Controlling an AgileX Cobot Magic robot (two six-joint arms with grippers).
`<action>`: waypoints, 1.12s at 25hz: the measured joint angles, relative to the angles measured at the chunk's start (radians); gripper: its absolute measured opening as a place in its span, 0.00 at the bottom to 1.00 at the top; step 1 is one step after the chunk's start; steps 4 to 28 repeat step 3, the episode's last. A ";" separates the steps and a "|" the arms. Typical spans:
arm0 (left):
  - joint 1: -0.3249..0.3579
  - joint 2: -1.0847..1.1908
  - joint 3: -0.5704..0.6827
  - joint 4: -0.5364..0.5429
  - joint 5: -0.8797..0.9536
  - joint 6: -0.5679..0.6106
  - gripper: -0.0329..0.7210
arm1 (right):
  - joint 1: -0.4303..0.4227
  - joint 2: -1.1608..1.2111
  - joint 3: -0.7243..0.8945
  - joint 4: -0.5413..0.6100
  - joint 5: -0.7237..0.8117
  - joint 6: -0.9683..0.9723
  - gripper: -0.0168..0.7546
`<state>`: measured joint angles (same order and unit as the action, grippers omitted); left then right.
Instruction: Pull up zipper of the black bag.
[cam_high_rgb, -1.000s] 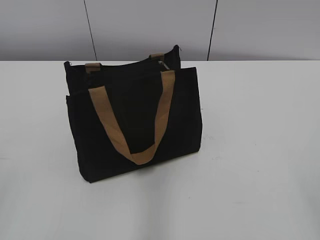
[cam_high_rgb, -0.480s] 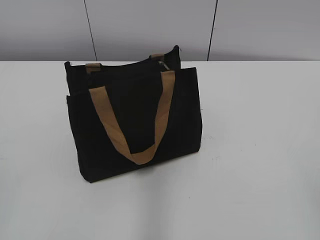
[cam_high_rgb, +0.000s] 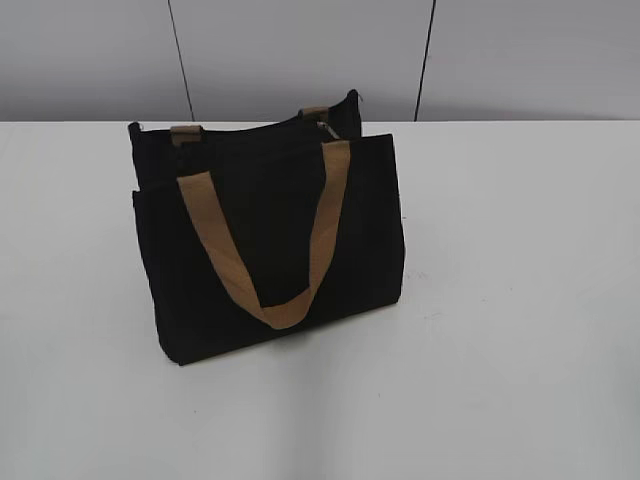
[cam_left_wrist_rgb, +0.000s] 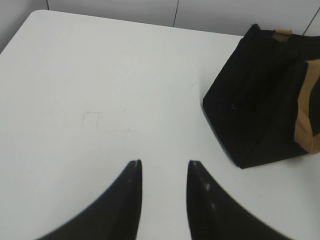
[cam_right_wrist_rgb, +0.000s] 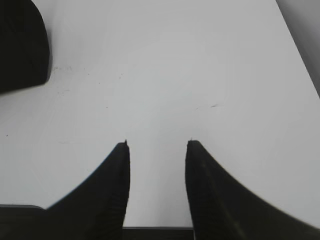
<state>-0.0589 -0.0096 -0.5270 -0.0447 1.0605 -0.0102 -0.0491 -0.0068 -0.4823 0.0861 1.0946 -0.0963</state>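
Black bag (cam_high_rgb: 270, 240) stands upright on the desk (cam_high_rgb: 520, 300), silvery zipper (cam_high_rgb: 323, 127) pull at its top edge. Left claw (cam_left_wrist_rgb: 164, 165) and right claw (cam_right_wrist_rgb: 156, 145) both gape, empty, apart from it.

You see a flat white desk (cam_high_rgb: 520, 300) with a matte top, faintly scuffed and marked with a small pencilled square (cam_left_wrist_rgb: 92, 119). Behind it stands a pale grey panelled wall (cam_high_rgb: 300, 50) with thin dark seams (cam_high_rgb: 428, 55).
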 joint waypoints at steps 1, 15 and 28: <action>0.001 0.000 0.000 0.000 0.000 0.000 0.35 | 0.000 0.000 0.000 0.000 0.000 0.000 0.41; 0.001 0.000 0.000 0.000 0.000 0.000 0.35 | 0.000 0.000 0.000 0.000 0.000 0.000 0.40; 0.001 0.000 0.000 0.000 0.000 0.000 0.35 | 0.000 0.000 0.000 0.000 0.000 0.000 0.40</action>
